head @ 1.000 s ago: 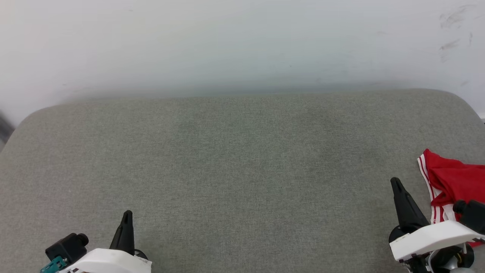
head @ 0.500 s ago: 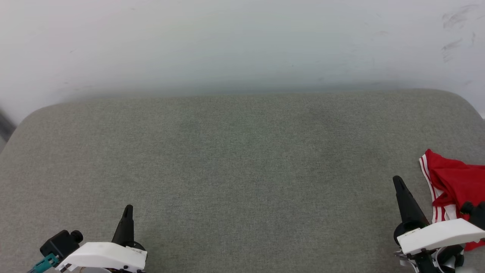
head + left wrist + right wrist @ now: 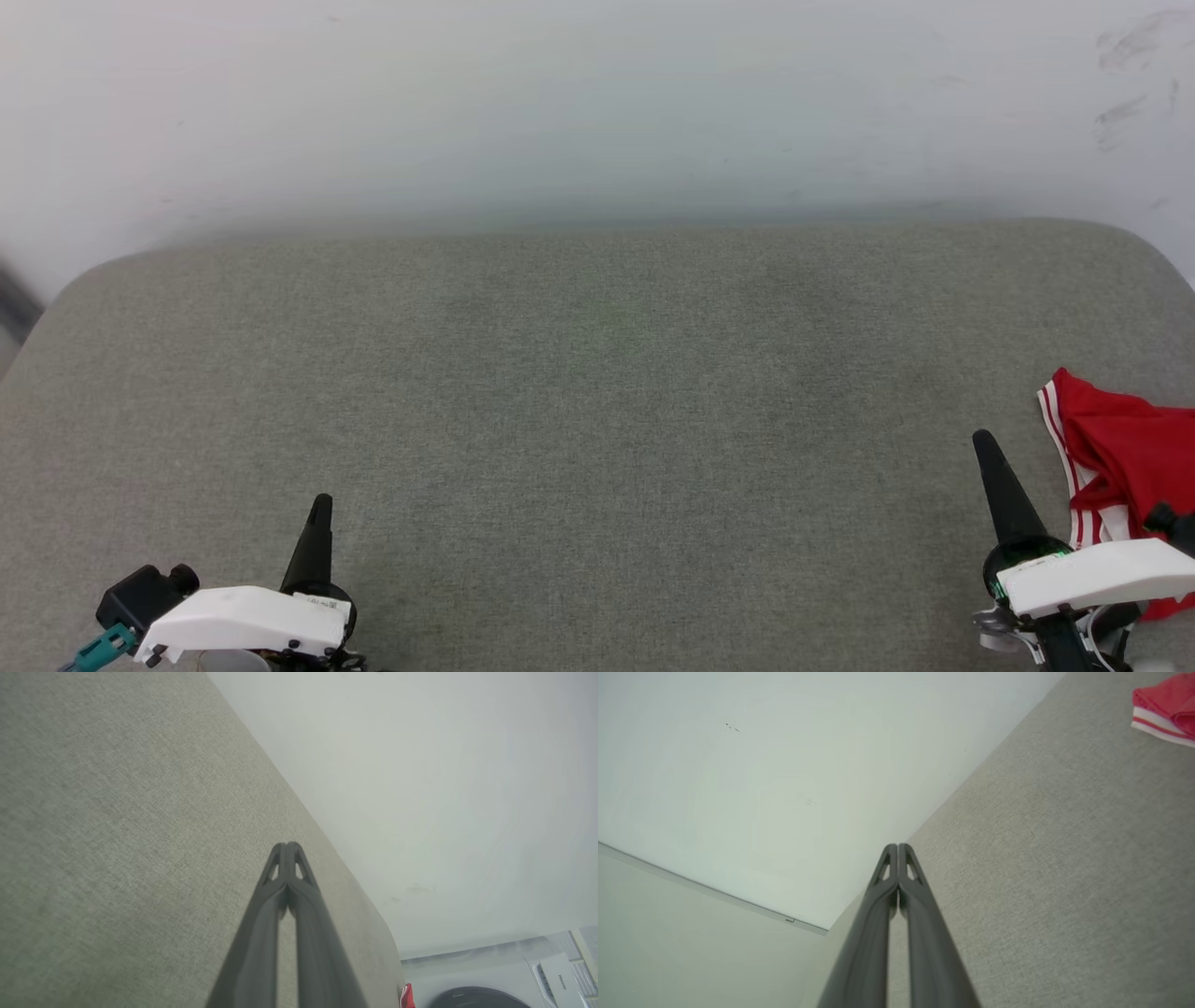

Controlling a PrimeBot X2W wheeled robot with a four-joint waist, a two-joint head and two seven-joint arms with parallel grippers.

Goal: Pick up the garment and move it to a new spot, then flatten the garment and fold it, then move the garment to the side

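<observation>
**Desk:** Where was the garment when you looked?

**Operator:** I saw the garment (image 3: pixel 1125 443) lying crumpled on the grey padded surface (image 3: pixel 597 392), at the right edge of my head view and partly cut off by the frame. It was red cloth with red-and-white striped trim along its left border. I couldn't make out any lettering.

**Desk:** And the arms?

**Operator:** I had the left gripper (image 3: pixel 320 509) low at the near left, over bare grey fabric and well apart from the garment. The right gripper (image 3: pixel 982 446) sat at the near right, just beside the striped edge. That arm's white casing (image 3: pixel 1092 574) overlapped the near part of the cloth from my angle, so I couldn't tell whether it touched.

**Desk:** Jaws?

**Operator:** Both pairs were pressed together with nothing between them. In the left wrist view the fingers (image 3: pixel 259 933) met at the tips over the grey surface, and a sliver of red showed at the bottom edge, off to the right. In the right wrist view the fingers (image 3: pixel 924 933) met the same way, with a folded bit of the garment in the top right corner, resting on the surface.

**Desk:** Anything else?

**Operator:** A pale wall (image 3: pixel 597 103) ran behind the far edge of the surface, with a few dark scuffs (image 3: pixel 1120 75) at its upper right.
</observation>
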